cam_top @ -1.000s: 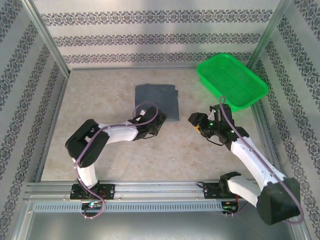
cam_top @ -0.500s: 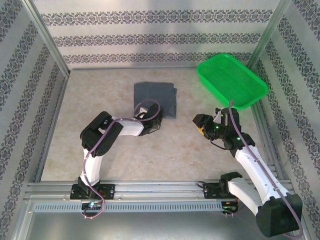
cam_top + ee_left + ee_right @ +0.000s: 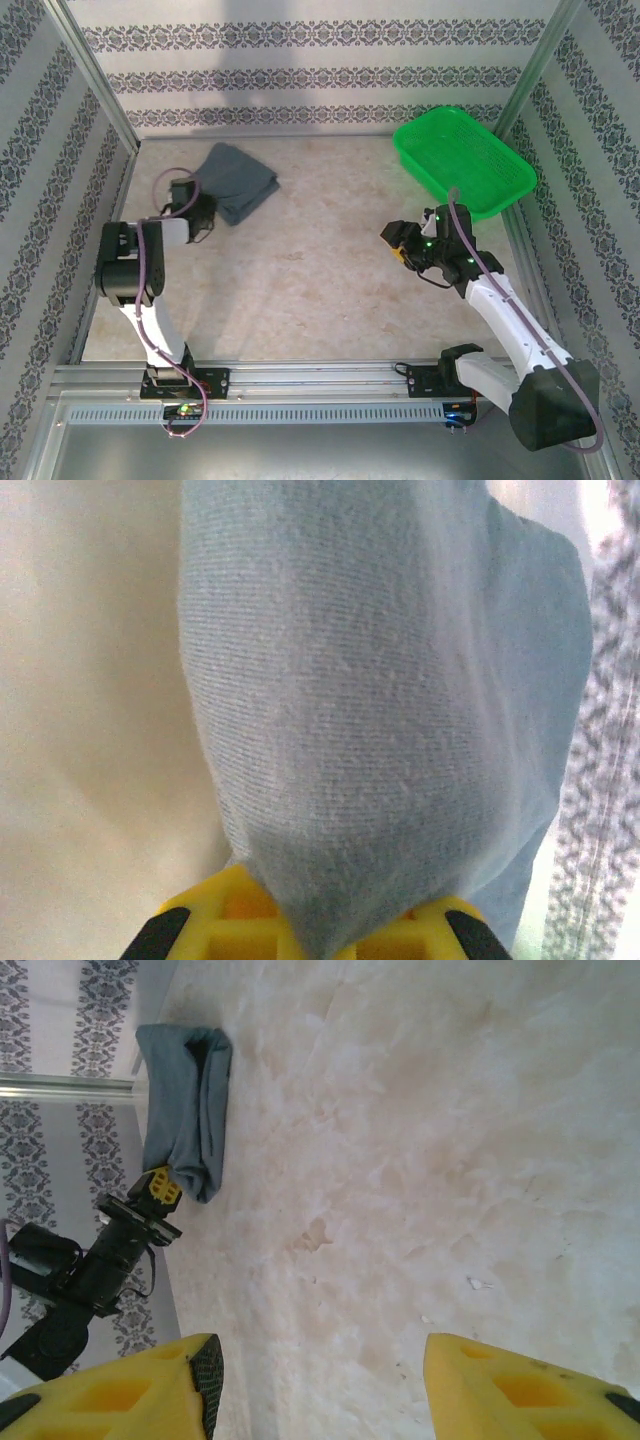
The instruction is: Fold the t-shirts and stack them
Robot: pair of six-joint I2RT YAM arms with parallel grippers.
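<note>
A slate-grey folded t-shirt lies bunched at the table's far left, near the left wall. My left gripper is shut on its near edge. In the left wrist view the grey t-shirt runs up from between the yellow fingers and hides the tips. The right wrist view shows the same t-shirt far off, with the left gripper at its end. My right gripper hovers open over bare table right of centre, its yellow fingers wide apart with nothing between them.
A bright green mesh basket sits at the far right corner, just beyond the right gripper. Metal frame posts and patterned walls close in the table on three sides. Bare marbled tabletop spreads across the middle and front.
The left gripper has shut on the t-shirt and dragged it from the table's middle back to the far left, where it now lies skewed and bunched. The right arm has barely shifted.
</note>
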